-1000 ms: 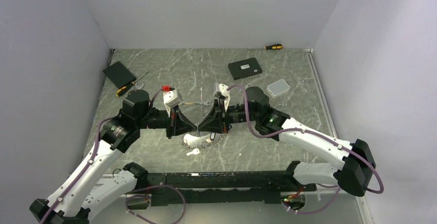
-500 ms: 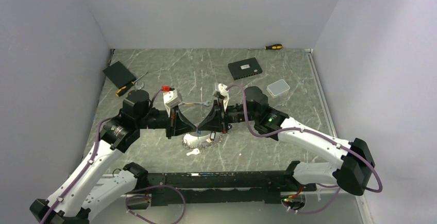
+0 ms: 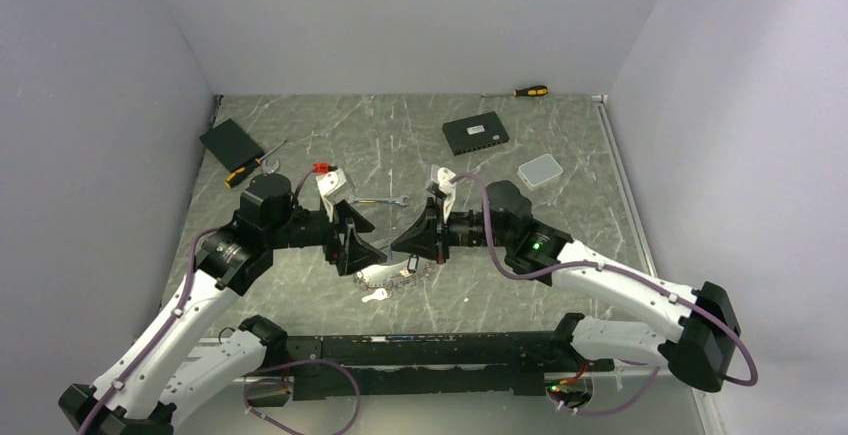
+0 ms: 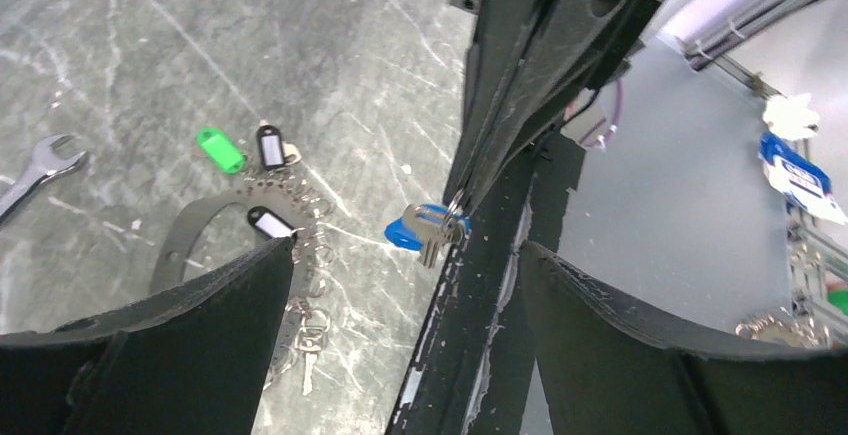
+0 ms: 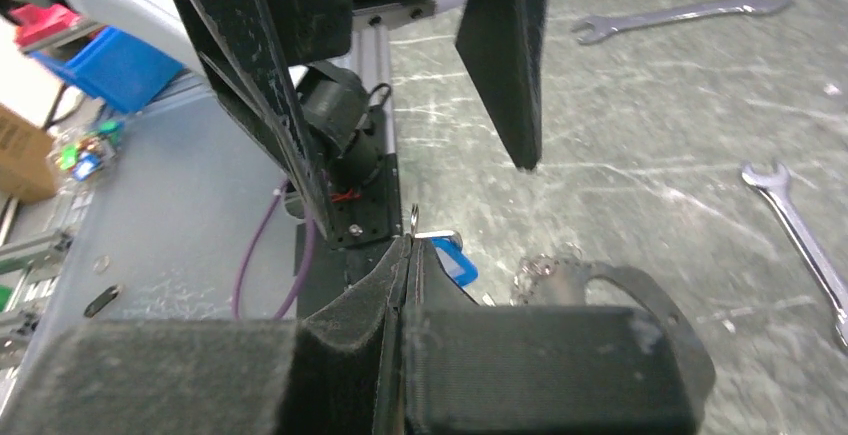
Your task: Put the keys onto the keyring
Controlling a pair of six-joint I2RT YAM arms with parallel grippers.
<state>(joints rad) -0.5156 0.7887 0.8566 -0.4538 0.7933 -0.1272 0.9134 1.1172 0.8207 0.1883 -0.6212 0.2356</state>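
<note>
- Your right pincer [image 5: 405, 247] is clamped shut on the small split ring of the blue-tagged key [image 4: 415, 230]. The key hangs from its tips, clear of the table [image 3: 400, 125].
- Your left pincer [image 4: 408, 245] stands wide, one finger on each side of that hanging key, and it grips nothing.
- The keyring [image 3: 392, 273] lies flat on the table, below and between the two pincers.
- A green-tagged key [image 4: 220, 148] and a black-tagged key [image 4: 270, 145] lie at its rim. I cannot tell whether they are threaded on.
- A white key [image 3: 375, 295] lies loose just beside the hoop, on the near side.
- You seem to be mid-step: the blue key is lifted but not yet on the hoop.
- The next move likely calls for your left pincer to drop and steady the hoop, so the right can work the split ring onto it.
</note>
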